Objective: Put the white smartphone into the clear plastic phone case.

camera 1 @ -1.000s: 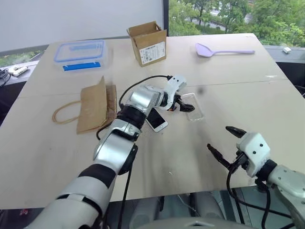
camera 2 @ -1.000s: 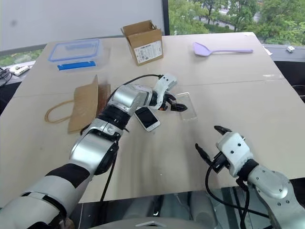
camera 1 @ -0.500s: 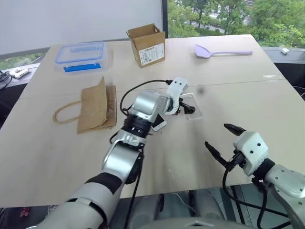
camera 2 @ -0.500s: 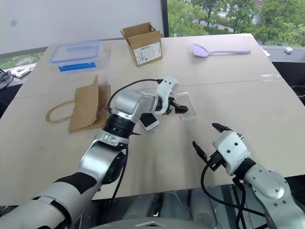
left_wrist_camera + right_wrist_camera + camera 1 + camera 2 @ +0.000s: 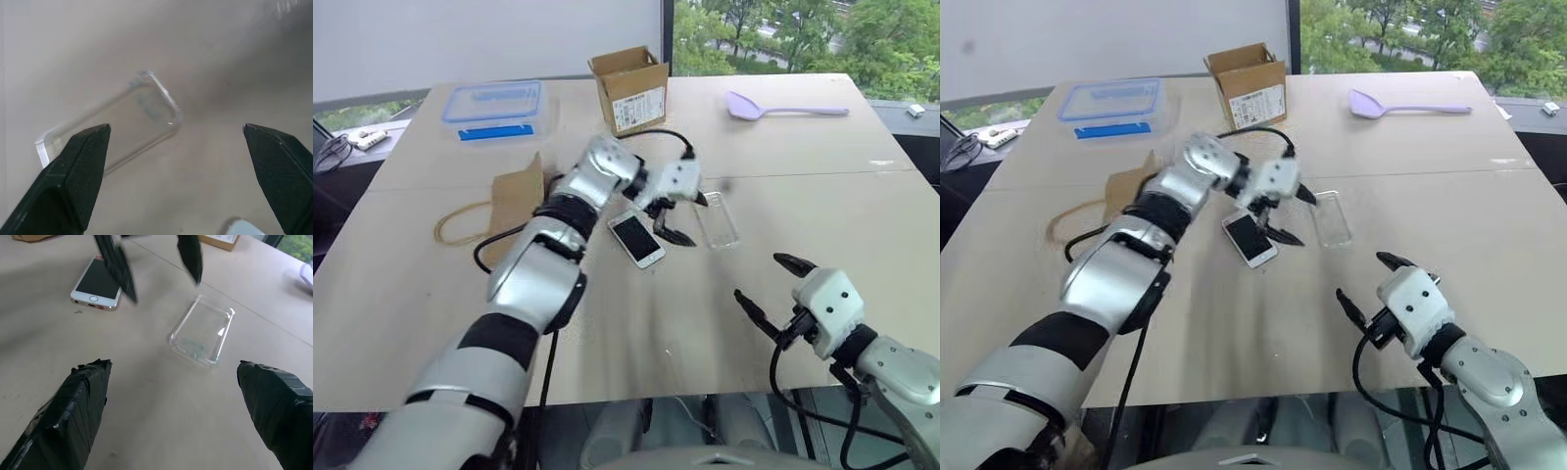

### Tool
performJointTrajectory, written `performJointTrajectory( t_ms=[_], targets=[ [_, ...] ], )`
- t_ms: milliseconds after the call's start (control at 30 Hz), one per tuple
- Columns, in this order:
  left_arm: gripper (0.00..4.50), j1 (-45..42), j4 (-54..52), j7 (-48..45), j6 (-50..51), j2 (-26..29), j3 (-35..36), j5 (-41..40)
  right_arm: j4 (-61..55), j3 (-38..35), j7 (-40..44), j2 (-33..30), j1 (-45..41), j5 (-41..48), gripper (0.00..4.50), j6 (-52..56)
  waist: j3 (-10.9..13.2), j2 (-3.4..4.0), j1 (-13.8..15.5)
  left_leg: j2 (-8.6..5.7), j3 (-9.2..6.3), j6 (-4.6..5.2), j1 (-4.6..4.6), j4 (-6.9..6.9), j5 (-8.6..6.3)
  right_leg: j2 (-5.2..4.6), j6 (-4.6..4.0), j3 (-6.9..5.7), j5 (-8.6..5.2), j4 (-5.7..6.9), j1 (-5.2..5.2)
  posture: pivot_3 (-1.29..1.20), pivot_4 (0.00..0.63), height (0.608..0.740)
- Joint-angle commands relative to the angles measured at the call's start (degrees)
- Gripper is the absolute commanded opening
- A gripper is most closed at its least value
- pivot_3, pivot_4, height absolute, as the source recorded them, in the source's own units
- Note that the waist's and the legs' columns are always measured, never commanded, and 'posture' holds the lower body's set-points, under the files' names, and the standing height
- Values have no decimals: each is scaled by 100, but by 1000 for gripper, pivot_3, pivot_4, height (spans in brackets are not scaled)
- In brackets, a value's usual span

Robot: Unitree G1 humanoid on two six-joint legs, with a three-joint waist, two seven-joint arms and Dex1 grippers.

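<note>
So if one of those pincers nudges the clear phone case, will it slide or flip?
Probably slide: the clear phone case lies flat on the smooth table. It looks thin and light, so it may skate away. Its shallow rim might flex if squeezed.

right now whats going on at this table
A two-armed robot is working on getting a white smartphone into a clear plastic phone case. Both lie flat on the table, side by side and apart, the phone screen up. The left gripper hangs open between and just above them, holding nothing. The right gripper waits open near the table's front edge. The phone is not yet in the case.
</note>
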Motion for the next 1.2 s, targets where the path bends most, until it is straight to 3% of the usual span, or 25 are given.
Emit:
performJointTrajectory(
  t_ms=[33, 67, 133, 233, 467, 633, 900, 1067, 1200],
  targets=[
    [4479, -233, 286, 400, -401, -103, -163, 538, -411, 32, -161, 71, 192, -116, 4500, -9, 1, -2, -55, -1, 0, 0, 1, 0, 0, 1, 1, 1, -1, 3, 0, 0, 150, 740],
    [4479, -231, 360, 647, -378, -177, -223, 703, -436, 56, -200, 95, 269, -147, 4500, -34, 1, -2, -63, 0, -1, 0, 1, 1, 0, 1, 2, 1, -1, 6, 0, 0, 150, 740],
    [4051, -212, 469, 1105, -310, -302, -333, 1029, -448, 103, -252, 115, 408, -216, 4500, -130, 1, -4, -106, 0, -2, 1, 8, 7, 0, 0, 6, 2, -3, 18, 4, 0, 150, 740],
    [2994, -149, 572, 1703, -160, -379, -494, 1467, -448, 104, -241, 33, 775, -325, 4500, -463, -2, -5, -95, 0, -2, 3, 20, 20, -1, 1, 7, 1, -4, 26, 21, 0, 150, 740],
    [40, -76, 631, 1483, 43, -294, -180, 1494, -448, -104, -236, -35, 1135, -341, 4500, -804, -4, -9, -134, 5, -4, 33, 52, 61, -16, 5, 51, -3, -18, 41, 67, 0, 150, 740],
    [40, -43, 566, 1107, -109, -147, 226, 1254, -448, 3, -236, -47, 917, -354, 4500, -691, -3, -9, -143, 10, -1, 34, 71, 63, -17, 8, 53, 0, -17, 41, 83, 0, 150, 740],
    [40, -330, 9, -691, 333, 206, 1568, -101, -374, 5, -45, -43, 670, -258, 4500, -521, -2, -8, -129, 2, -8, 16, 17, 69, -9, 4, 26, -3, -2, 37, 39, 0, 150, 740],
    [40, 3, -269, -737, 281, 339, 1584, -119, -101, -13, 207, -118, 246, -154, 4500, -523, -3, -8, -132, 2, -7, 28, 21, 70, -16, 3, 27, -1, -2, 37, 43, 0, 150, 740],
    [1777, 205, -269, -9, -171, 159, 1440, 98, -29, -90, 303, -146, 151, -112, 4500, -520, -2, -9, -121, 3, -10, 29, 23, 70, -16, 5, 27, -2, -2, 39, 44, 0, 150, 740]
  ],
)
